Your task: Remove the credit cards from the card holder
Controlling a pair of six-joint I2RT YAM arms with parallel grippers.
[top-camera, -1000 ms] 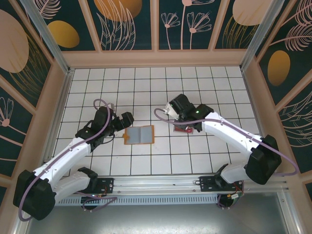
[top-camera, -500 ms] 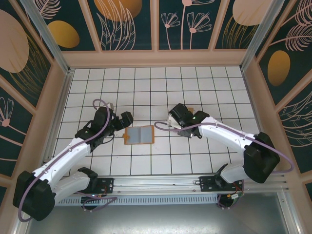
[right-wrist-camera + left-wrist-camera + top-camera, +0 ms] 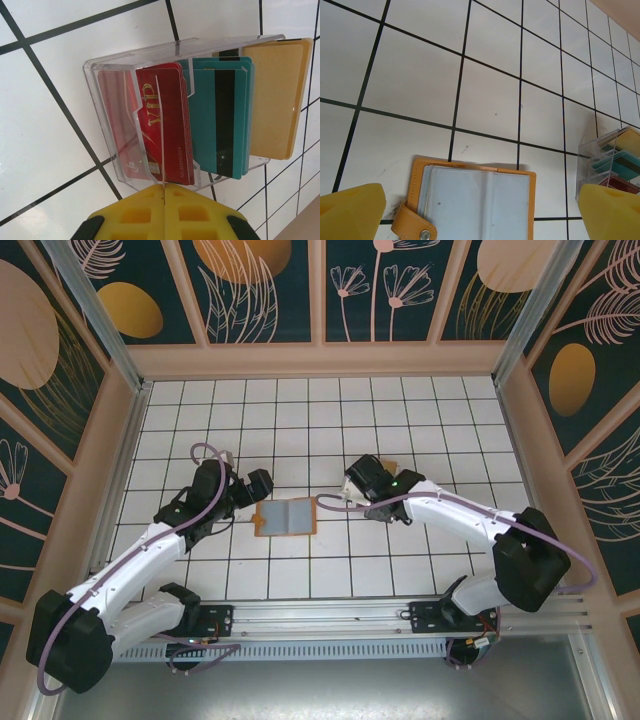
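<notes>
On your white tiled table (image 3: 420,410) the card holder (image 3: 286,517) lies open and flat, blue-grey lining up, midway between both arms. The clear tray (image 3: 102,100) stands well to its right, with red, teal and tan cards (image 3: 220,120) upright in it. Your left gripper (image 3: 480,212) hangs over the holder, jaws wide apart. Your right gripper (image 3: 164,200) sits over the tray, jaws pressed together.

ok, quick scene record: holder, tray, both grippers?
holder: open flat, lining up, no card seen in it
tray: clear, with red, teal and tan cards standing in it
left gripper: open, by holder, holding nothing
right gripper: shut, at tray's edge
</notes>
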